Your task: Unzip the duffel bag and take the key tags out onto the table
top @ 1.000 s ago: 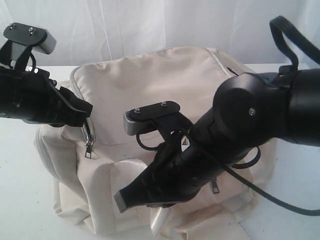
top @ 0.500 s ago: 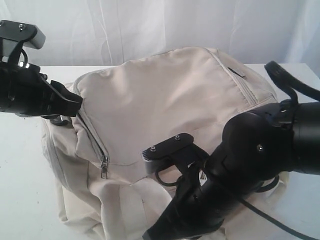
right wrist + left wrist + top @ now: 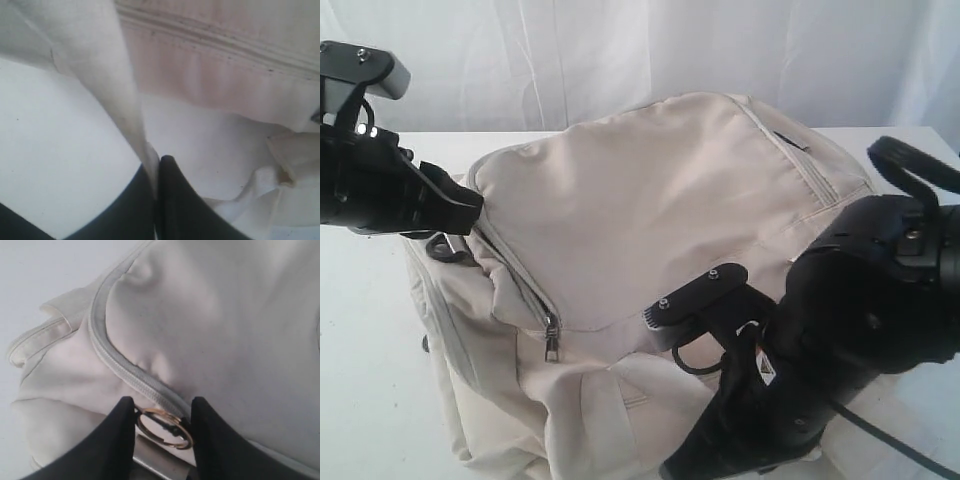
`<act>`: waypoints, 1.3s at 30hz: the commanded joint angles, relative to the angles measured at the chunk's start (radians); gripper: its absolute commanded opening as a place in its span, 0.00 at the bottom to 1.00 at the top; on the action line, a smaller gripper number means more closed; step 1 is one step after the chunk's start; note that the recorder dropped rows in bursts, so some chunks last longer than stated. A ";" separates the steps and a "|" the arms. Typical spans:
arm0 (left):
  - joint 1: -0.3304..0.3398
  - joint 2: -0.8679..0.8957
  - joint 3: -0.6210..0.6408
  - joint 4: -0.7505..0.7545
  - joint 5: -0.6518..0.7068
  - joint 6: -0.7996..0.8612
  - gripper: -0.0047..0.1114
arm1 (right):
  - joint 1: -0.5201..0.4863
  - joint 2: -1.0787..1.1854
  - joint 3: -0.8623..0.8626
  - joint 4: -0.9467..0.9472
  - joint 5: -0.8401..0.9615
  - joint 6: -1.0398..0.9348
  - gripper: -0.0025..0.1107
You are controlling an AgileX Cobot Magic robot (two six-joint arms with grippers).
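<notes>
Left gripper [image 3: 470,208] backs off toward the left edge of the table [image 3: 360,350] and a bit toward the far edge, gold ring [image 3: 164,427] between its fingers. The duffel bag [image 3: 650,200] end shifts slightly to the right. The top panel stretches toward the near edge and the side zip line slants more. Zip pull [image 3: 552,343] ends up further from the left gripper, nearer the near edge and the middle. Right gripper [image 3: 672,468] drops from over the bag front to the near edge and shifts toward the near-right corner, pinching a fold of bag fabric. Right arm sinks lower too, uncovering the bag's right half. Bag front bunches up more at the near edge.
</notes>
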 commanded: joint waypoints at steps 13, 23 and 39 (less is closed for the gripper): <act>0.011 -0.008 -0.005 -0.017 0.082 -0.003 0.04 | -0.001 -0.110 -0.071 0.165 -0.160 -0.224 0.60; 0.011 -0.008 -0.112 -0.035 0.233 0.003 0.04 | 0.045 -0.123 -0.126 0.540 -0.491 -0.777 0.61; 0.011 -0.008 -0.179 -0.035 0.294 0.017 0.04 | 0.149 0.103 -0.126 0.538 -0.822 -0.796 0.57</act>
